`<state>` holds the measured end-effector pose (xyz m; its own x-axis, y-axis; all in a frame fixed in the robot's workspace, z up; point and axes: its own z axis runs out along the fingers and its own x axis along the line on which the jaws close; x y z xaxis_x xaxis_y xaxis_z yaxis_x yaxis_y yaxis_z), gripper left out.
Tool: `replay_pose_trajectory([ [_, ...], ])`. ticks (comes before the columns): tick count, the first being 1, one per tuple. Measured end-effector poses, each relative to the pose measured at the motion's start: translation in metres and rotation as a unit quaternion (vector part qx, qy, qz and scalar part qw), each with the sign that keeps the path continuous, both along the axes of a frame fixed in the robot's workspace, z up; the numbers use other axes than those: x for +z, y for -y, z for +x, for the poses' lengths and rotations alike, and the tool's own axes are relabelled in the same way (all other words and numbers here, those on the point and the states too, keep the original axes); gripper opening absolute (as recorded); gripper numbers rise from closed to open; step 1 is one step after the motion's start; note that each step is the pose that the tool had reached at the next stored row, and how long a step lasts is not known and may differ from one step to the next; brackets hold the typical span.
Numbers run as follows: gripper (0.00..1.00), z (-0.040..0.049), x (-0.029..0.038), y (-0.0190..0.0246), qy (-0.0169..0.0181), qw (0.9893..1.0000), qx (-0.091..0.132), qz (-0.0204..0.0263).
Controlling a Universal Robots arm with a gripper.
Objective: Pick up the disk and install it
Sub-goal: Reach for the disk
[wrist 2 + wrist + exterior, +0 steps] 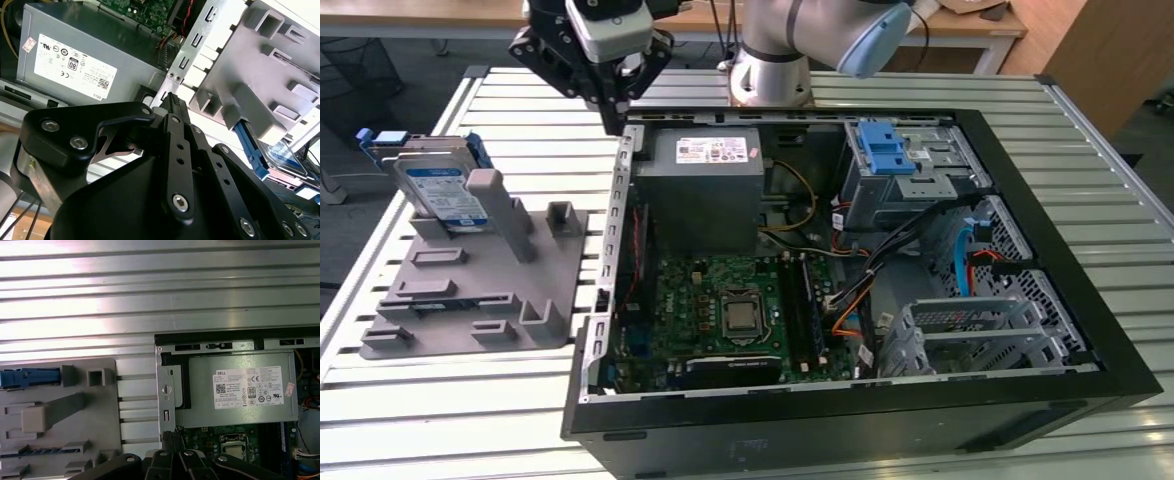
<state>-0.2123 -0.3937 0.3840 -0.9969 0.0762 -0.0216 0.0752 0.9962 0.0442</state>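
Gripper (172, 100), jaws closed and empty, hangs above the computer case (854, 425) corner; the disk (438, 190) stands unpicked in the grey holder (467, 290) beside the case.

Bright, even light is falling from above in the exterior view, keeping the table (454, 400) pale while the inside of the case (854, 425) is sinking into shade, darkest along its near wall and under the drive cage (914, 170) on the right. In the first wrist view the table's slats are glaring in broad white bands that are washing out their ridges. In the second wrist view the gripper (172, 97) is reading as a near-black mass, only its screw heads catching light, and the table beyond the grey holder (260, 65) is blowing out to white.
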Motion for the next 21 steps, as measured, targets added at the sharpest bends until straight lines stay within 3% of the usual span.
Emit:
replay_pose_trajectory([
  [21,0.11,-0.0076,-0.0012,-0.0006,0.0000,1.0000,0.000,0.0000],
])
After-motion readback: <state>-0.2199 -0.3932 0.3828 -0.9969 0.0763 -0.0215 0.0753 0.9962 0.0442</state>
